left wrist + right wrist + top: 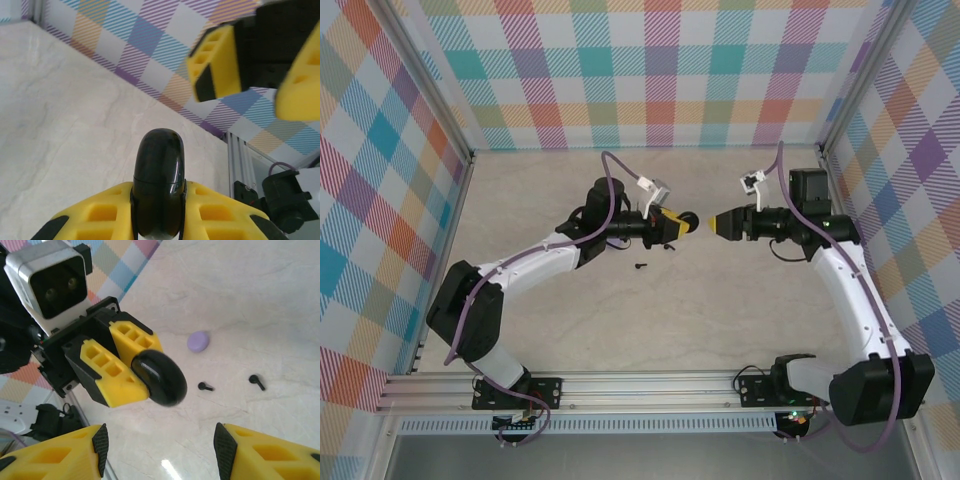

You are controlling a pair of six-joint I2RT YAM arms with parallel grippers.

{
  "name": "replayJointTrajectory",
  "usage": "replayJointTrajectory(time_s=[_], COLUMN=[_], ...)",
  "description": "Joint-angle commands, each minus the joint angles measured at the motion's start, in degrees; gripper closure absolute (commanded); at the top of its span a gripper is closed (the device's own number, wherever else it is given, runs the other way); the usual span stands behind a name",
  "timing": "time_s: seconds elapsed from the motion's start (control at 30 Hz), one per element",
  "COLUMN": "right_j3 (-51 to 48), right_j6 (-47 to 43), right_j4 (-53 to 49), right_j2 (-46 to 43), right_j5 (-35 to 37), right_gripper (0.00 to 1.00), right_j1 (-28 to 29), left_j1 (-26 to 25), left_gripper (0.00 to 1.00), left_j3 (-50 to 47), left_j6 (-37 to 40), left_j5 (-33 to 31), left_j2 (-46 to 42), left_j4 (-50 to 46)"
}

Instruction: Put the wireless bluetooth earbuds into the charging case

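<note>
My left tool (672, 222) clamps a glossy black rounded charging case (160, 377) in the air. My right tool (720, 224), spread wide and empty, faces the case. Two tiny black stemmed earbuds (205, 386) lie on the tabletop (260, 300) below it.

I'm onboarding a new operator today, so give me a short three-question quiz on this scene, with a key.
1. True or false: the left gripper is shut on the black case.
2. The jaws of the right gripper are: A open and empty, B shut on an earbud, C shut on the black case.
3. How many black earbuds lie on the table in the right wrist view?
Key: 1 true; 2 A; 3 two.
</note>
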Motion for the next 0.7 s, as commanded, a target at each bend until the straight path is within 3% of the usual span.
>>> replayJointTrajectory(time_s=[0.0, 0.33, 0.67], right_j3=[2.88, 7.15, 8.12], right_j6=[-4.84, -12.6, -15.19], right_j4=[-3.01, -8.26, -9.9], right_j2=[1.61, 5.25, 6.4], right_j5=[-7.44, -15.05, -15.56], right_gripper=[0.41, 0.41, 0.39], right_j1=[0.09, 0.28, 1.96], left_j1=[0.03, -0.08, -0.08], left_gripper=[0.97, 0.99, 0.99], left_j3=[-1.49, -1.06, 1.37], left_j6=[1.81, 1.06, -0.83], left_j5=[6.53, 11.58, 12.25], left_j2=[-2.42, -4.33, -3.97], left_j4=[9.84, 11.32, 8.72])
